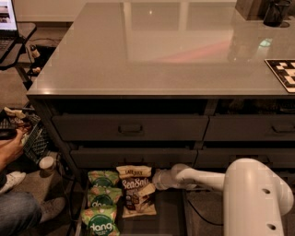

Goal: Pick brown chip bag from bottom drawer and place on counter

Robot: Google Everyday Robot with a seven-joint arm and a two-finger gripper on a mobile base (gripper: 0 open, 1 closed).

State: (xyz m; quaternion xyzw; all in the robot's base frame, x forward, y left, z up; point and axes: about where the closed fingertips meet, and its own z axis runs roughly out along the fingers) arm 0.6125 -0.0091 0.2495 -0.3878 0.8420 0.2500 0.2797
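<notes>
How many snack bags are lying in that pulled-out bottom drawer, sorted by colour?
Green crinkly "dang" snack bags: 3
Brown-and-cream crinkly "Sea Salt" chip bag: 1
Total: 4
The robot's tool is next to the brown bag's upper right edge, over the dark grey bottom drawer.

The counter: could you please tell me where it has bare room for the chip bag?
The counter is bare across its left and middle; only the right side is crowded, by the checkered board and the dark cup. The gripper is low over the drawer, beside the brown chip bag.
</notes>
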